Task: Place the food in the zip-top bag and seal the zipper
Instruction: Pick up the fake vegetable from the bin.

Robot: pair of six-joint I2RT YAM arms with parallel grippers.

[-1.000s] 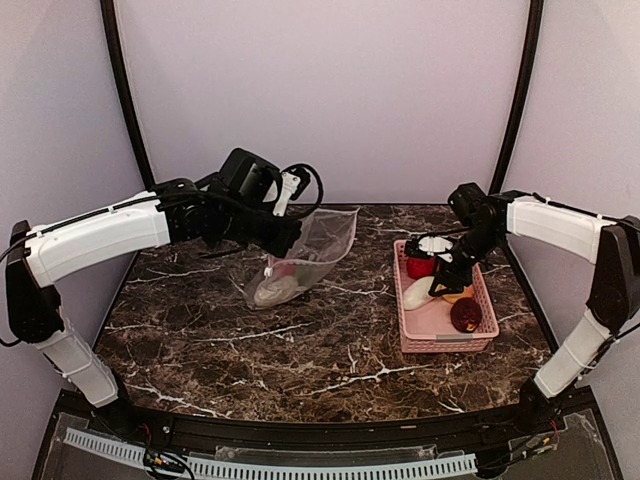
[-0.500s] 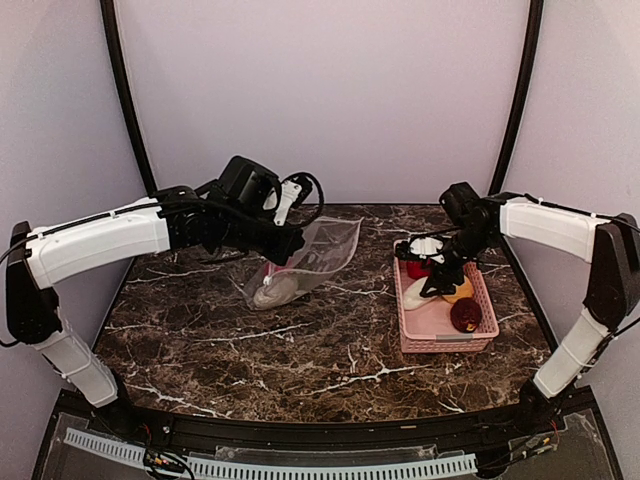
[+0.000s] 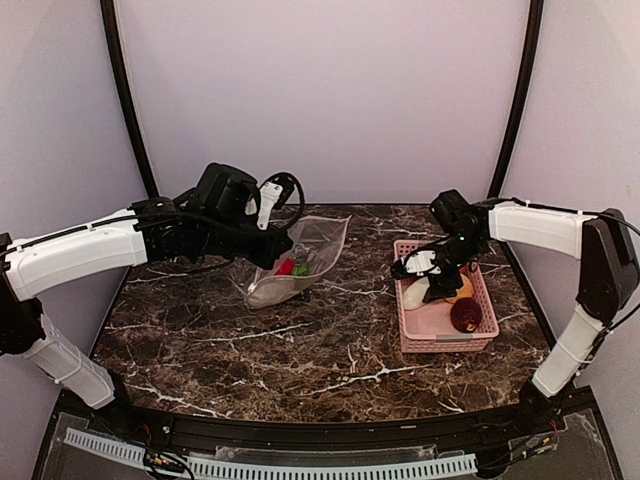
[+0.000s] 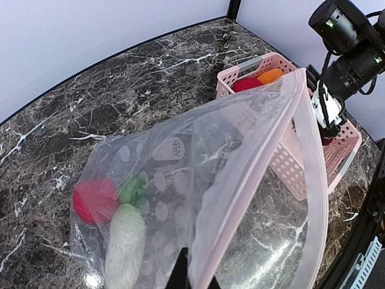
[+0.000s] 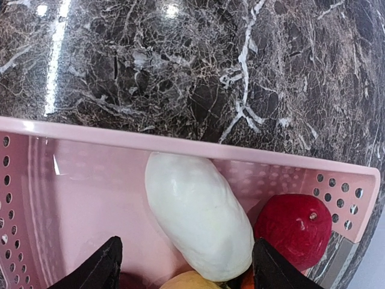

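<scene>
- Zip-top bag (image 3: 305, 255) sits left-centre on the marble table (image 3: 330, 370). Its bottom rests on the top, its mouth edge is hoisted up and tilted toward the basket. Prob. so the opening faces the side the food comes from.
- Inside: a red ball (image 4: 95, 200) w/ green leaf (image 4: 133, 189) and one white piece (image 4: 123, 247), slumped at the low end. The tilt looks meant to hold them away from the mouth.
- Zipper (image 4: 239, 192): pale pink strip, lips parted wide, not sealed yet.
- Left gripper (image 3: 278, 243) is clamped tight on the bag's mouth edge and holds it aloft. Wrist cam shows only a dark fingertip at the rim.
- Rest of the food is in the pink basket (image 3: 415, 338) on the right, well apart from the bag. Other white piece (image 5: 195, 217) lies along the wall w/ the second red piece (image 5: 298, 229) just beside it and a yellow bit (image 5: 186, 282) at the frame bottom.
- Orange one (image 4: 271, 75) and second red (image 4: 246, 84) show from the left wrist cam.
- Right gripper (image 5: 187, 265) is low over the basket, jaws spread wide either side of the white piece, nothing gripped. Looks lined up to take that one next.
- Text/brands: none readable. Bag carries only faint pale dots.
</scene>
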